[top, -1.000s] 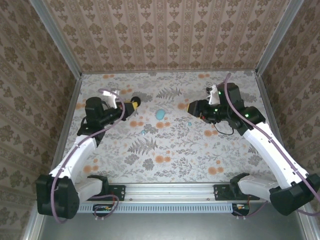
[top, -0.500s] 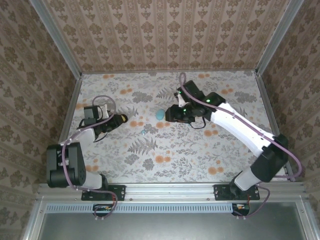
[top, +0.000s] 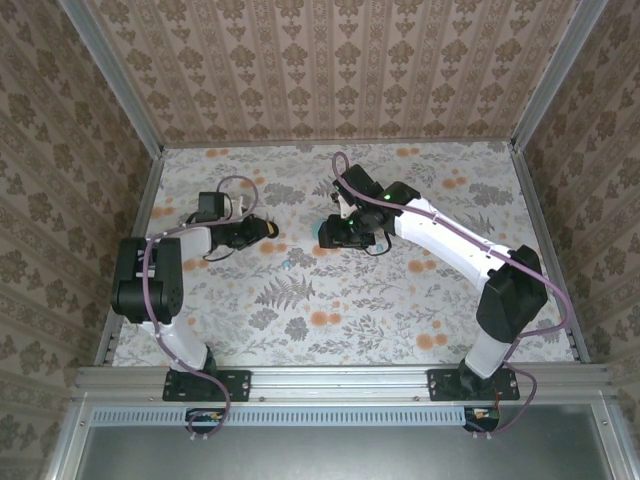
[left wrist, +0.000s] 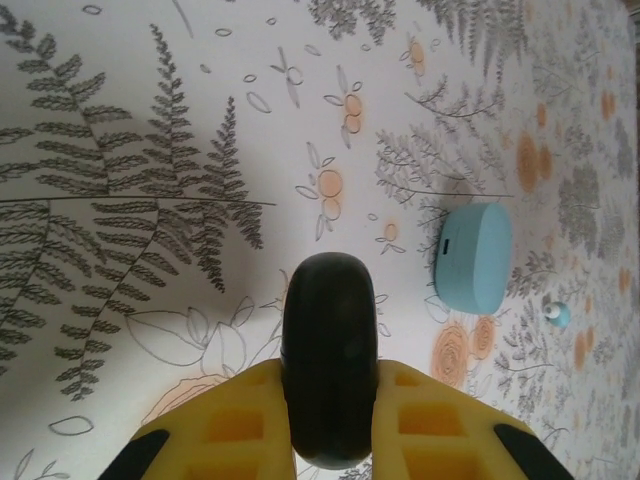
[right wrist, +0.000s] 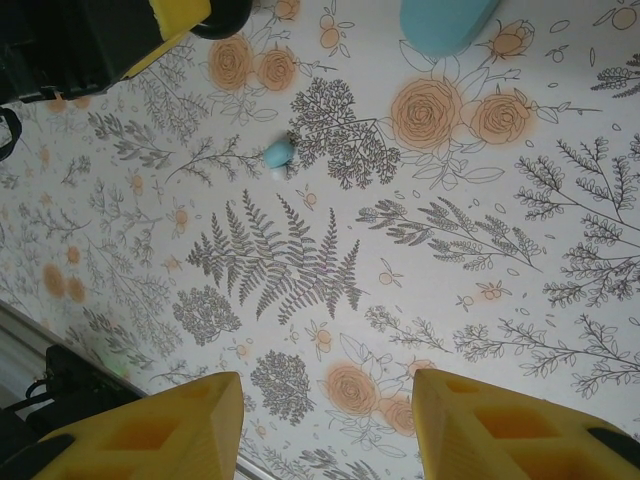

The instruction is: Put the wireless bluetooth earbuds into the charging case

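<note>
A black oval charging case [left wrist: 330, 360] is clamped between the yellow fingers of my left gripper [left wrist: 330, 378], which is shut on it just above the table at the left [top: 260, 229]. A teal charging case [left wrist: 473, 257] lies closed on the cloth ahead of it. One small teal earbud [left wrist: 556, 314] rests a little beyond that case. In the right wrist view another teal earbud [right wrist: 278, 155] lies on the cloth, with the teal case [right wrist: 445, 20] at the top edge. My right gripper [right wrist: 328, 425] is open and empty, hovering by the teal case [top: 327, 236].
The table is covered by a floral cloth [top: 330, 320] and walled by patterned panels on three sides. A metal rail [top: 340, 380] runs along the near edge. The left gripper's yellow finger [right wrist: 180, 12] appears at the top left of the right wrist view.
My right arm has swung left from the right side to over the teal case. My left arm has folded back, its gripper staying near the same spot with the black case.
</note>
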Controlling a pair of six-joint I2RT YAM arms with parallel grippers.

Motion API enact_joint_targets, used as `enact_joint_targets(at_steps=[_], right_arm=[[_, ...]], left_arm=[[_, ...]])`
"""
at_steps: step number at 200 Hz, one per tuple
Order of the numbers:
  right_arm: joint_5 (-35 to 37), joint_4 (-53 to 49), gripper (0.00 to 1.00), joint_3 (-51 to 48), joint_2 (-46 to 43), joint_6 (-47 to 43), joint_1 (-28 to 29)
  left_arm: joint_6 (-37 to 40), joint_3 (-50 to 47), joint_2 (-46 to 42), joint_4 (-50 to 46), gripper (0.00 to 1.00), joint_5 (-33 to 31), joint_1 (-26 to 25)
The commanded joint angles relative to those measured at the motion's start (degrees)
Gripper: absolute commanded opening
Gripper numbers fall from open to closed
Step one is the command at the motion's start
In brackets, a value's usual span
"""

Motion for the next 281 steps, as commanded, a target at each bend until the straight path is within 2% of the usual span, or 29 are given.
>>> enact_joint_targets(at_steps=[1,57,96,130,150,168,191,236,281], right_arm=[[0.2,-0.5,0.49,-1.6,-2.5,-1.0,0.5],[1.2,0.8,0.49,-5.4,-6.9,-0.7,0.3],[2.3,1.8,0.50,-8.8,-11.3,-0.6,-0.9],[2.5,4.1,0.52,-15.3,-17.5,1.2,-4.9],[2.0,5.1,0.52,-19.7,-22.3,2.7,-8.2],[1.7,5.8,0.53,-23.7,-26.4,3.5,-11.1],[1.9,5.5,0.53,-26.9,-30.8,3.8,-13.7],[1.7,3.7,0.54,-29.6,-35.0,2.7,-16.8],[0.7,3.4,0.54,-30.2,-35.5,1.8,-19.3]], left_arm=[[2.9,1.9,0.0,-5.7,0.22,-5.2,0.4],[9.3,4.5,-5.6,-16.5,0.43,-11.9,3.0],[11.8,4.4,-12.8,-19.9,0.46,-16.4,3.1],[14.2,6.5,-13.9,-22.3,0.46,-21.1,-3.3],[16.0,8.7,-11.6,-21.9,0.47,-24.9,-10.3],[18.0,10.8,-8.3,-20.1,0.52,-27.8,-17.3],[18.5,14.1,-2.5,-18.3,0.57,-28.7,-23.5],[18.9,22.6,8.0,-21.7,0.62,-32.1,-29.3],[18.7,25.6,12.3,-23.0,0.65,-35.3,-29.8]])
